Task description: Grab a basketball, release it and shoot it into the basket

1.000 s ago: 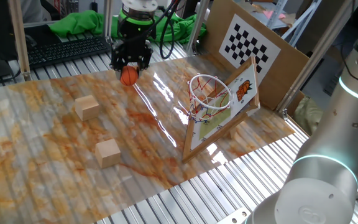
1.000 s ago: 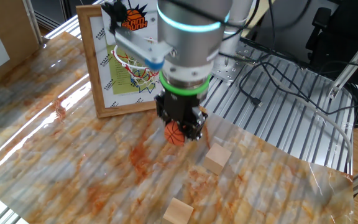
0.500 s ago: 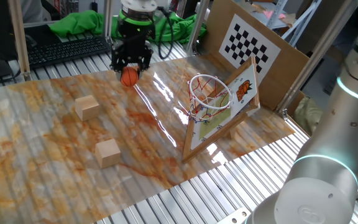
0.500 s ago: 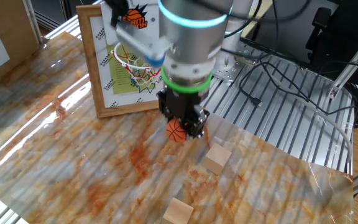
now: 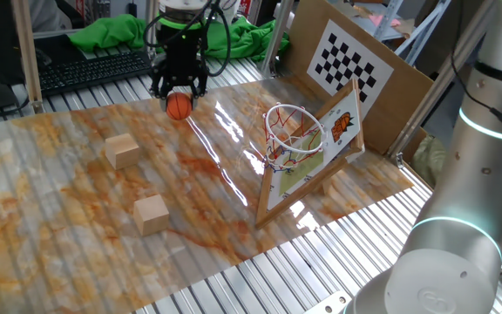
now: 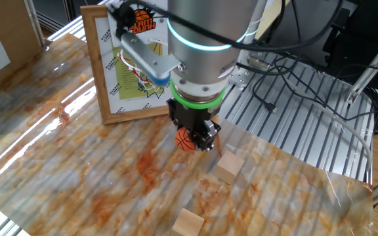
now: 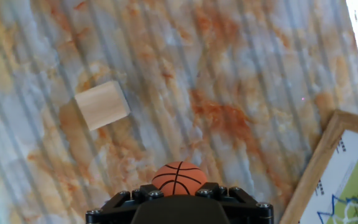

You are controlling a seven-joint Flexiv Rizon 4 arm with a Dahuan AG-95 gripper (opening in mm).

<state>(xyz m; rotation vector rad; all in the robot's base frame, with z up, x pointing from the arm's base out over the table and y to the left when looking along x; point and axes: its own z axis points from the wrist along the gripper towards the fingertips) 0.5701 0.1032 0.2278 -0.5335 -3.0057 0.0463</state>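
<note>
The small orange basketball (image 5: 179,105) with dark seams sits between the black fingers of my gripper (image 5: 179,96), held above the marbled mat near its far edge. It also shows in the other fixed view (image 6: 186,139) under the gripper (image 6: 190,136), and in the hand view (image 7: 179,177) just ahead of the gripper (image 7: 179,190). The gripper is shut on the ball. The basket (image 5: 292,127) with white rim and red, white and blue net hangs on a tilted wood-framed backboard (image 5: 328,144), well to the right of the gripper. It stands behind the arm in the other fixed view (image 6: 136,65).
Two tan wooden cubes lie on the mat, one (image 5: 121,150) left of centre and one (image 5: 152,214) nearer the front. One cube (image 7: 102,104) shows in the hand view. A checkerboard panel (image 5: 345,61) leans at the back right. A keyboard (image 5: 85,70) lies beyond the mat.
The gripper, still holding the ball, has stayed where it was near the far edge of the mat. Nothing else has moved.
</note>
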